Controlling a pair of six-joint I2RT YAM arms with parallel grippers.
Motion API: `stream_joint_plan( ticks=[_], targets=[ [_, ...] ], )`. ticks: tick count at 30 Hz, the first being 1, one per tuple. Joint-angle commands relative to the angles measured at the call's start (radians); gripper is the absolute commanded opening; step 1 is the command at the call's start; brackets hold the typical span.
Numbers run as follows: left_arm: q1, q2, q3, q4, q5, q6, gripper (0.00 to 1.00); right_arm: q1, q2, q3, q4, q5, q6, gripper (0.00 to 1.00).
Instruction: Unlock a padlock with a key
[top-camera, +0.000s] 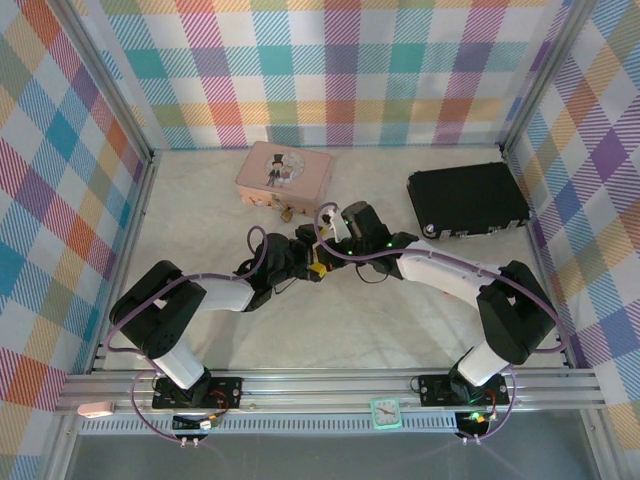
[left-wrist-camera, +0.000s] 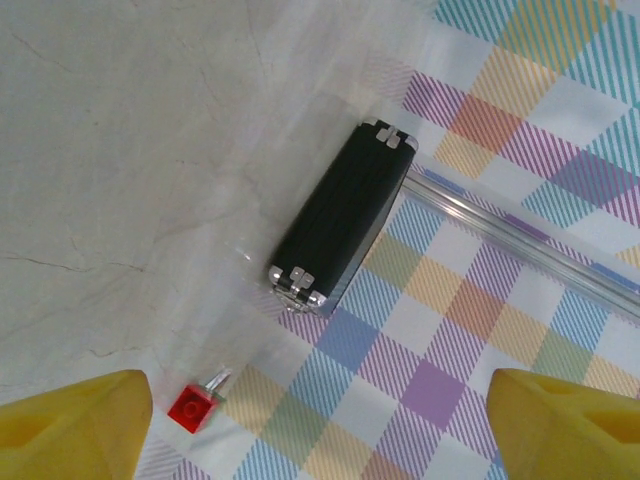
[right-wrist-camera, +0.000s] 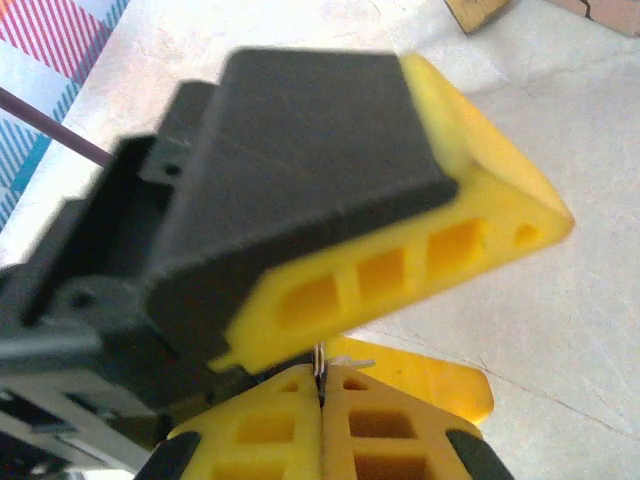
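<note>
The tiny brass padlock lies on the table just in front of the pink tin. My two grippers meet a little nearer than it. The right gripper is shut, with a thin silver metal piece sticking up between its pads. I cannot tell what that piece belongs to. My left gripper is open, with one finger above the right fingertips and the other behind them. A small red square with a short silver blade, which looks like the key, shows close to one left finger.
A black case lies at the right, near the plaid wall. An aluminium rail runs along the wall behind it. Plaid walls close the table on three sides.
</note>
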Motion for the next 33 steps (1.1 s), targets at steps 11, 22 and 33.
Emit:
stream_joint_plan(
  ticks=[11,22,33],
  targets=[
    [-0.009,0.016,0.007,0.103,-0.030,-0.026,0.62,-0.023,-0.068,-0.046,0.021,0.005,0.022,0.00],
    [-0.009,0.032,0.003,0.122,-0.038,-0.019,0.33,-0.032,-0.092,-0.051,0.019,-0.009,0.025,0.00],
    [-0.009,0.045,-0.006,0.155,-0.045,-0.019,0.12,-0.044,-0.111,-0.060,0.013,-0.007,0.027,0.00]
  ],
)
